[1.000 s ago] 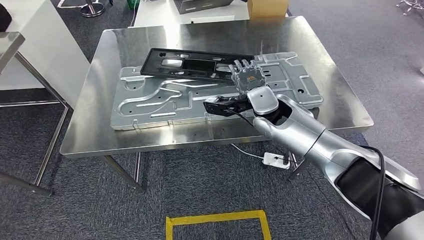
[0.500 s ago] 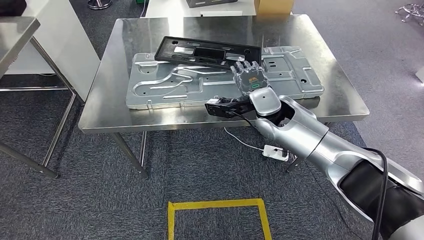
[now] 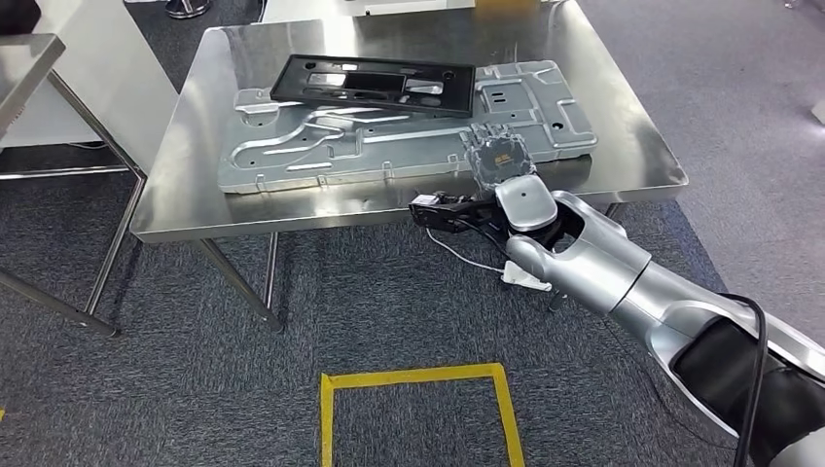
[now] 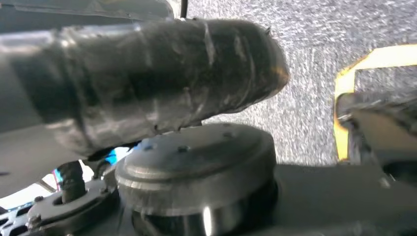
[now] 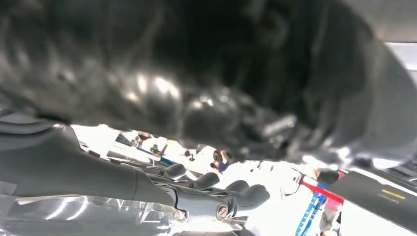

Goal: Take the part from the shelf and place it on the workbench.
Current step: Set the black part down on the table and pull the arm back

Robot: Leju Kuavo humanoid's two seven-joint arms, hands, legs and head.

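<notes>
A large silver stamped plate (image 3: 389, 141) lies flat on the steel workbench (image 3: 185, 195). A black rectangular frame (image 3: 375, 83) rests on the plate's far side. My right hand (image 3: 496, 161) is stretched out flat at the plate's near right edge, fingers apart, with nothing in it. The wrist camera sticks out sideways past the table's front edge. In the right wrist view the dark fingers (image 5: 216, 191) lie straight beside shiny metal. In the left wrist view a dark blurred shape (image 4: 147, 78) sits close to the lens, and my left hand's state is unreadable.
A white table (image 3: 88, 88) and a steel frame (image 3: 58, 302) stand to the left. Under the workbench a white plug block (image 3: 525, 277) and its cable lie on the grey carpet. A yellow tape square (image 3: 418, 375) marks the floor in front.
The whole picture has shifted, so the camera moved. My right hand has drawn back from over the plate's middle to its near edge. Plate and frame lie as before.
</notes>
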